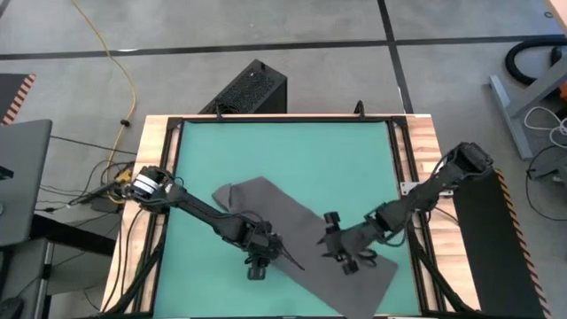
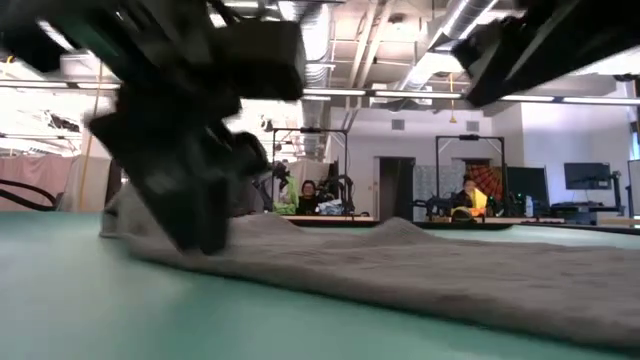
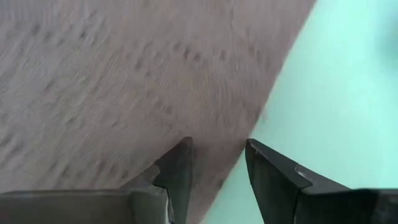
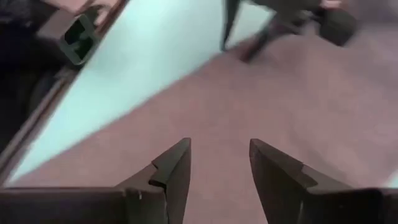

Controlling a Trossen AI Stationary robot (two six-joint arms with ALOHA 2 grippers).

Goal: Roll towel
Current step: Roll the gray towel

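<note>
Rolling not started, I judge: plain dark grey soft cloth towel [image 1: 297,244] lies flat, diagonal on the green mat [image 1: 283,151]. My left gripper [image 3: 217,163] straddles its long edge, right gripper [image 4: 219,163] over its middle, both fingers parted, empty. Low view alone shows people seated behind the counter.

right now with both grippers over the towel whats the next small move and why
Probably move the left gripper, still open, to the towel's upper-left end. The left wrist view shows the towel's long edge running right between its fingers, with green mat on one side. The towel lies flat and unrolled, nothing is gripped, and the right gripper hangs open over mid-cloth.
</note>
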